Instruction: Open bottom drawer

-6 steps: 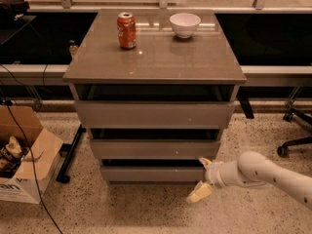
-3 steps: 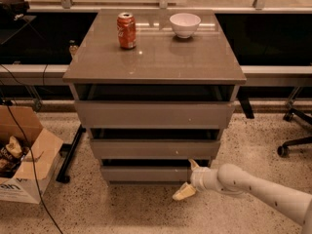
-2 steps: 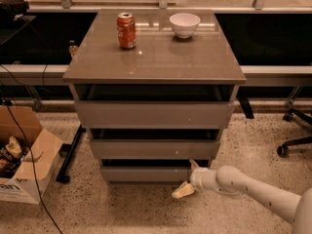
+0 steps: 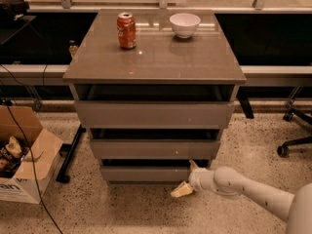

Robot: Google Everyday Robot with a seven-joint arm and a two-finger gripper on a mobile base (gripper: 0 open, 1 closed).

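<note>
The white gripper (image 4: 183,178) sits low with fingers spread wide across the right end of the slim grey bottom drawer front (image 4: 146,173), apparently to hook its handle-less edge.

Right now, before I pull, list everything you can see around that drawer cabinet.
soda can: one, red, cabinet top, back left
bowl: one, white, cabinet top, back right
cabinet: one, grey-taupe, centre
top drawer: one, grey-taupe, highest
middle drawer: one, grey-taupe, between the others
bottom drawer: one, grey-taupe, lowest
cardboard box: one, brown, floor left
chair base: one, black, floor right
arm: one, white, from lower right
gripper: one, cream fingers open, at bottom drawer's right end
</note>
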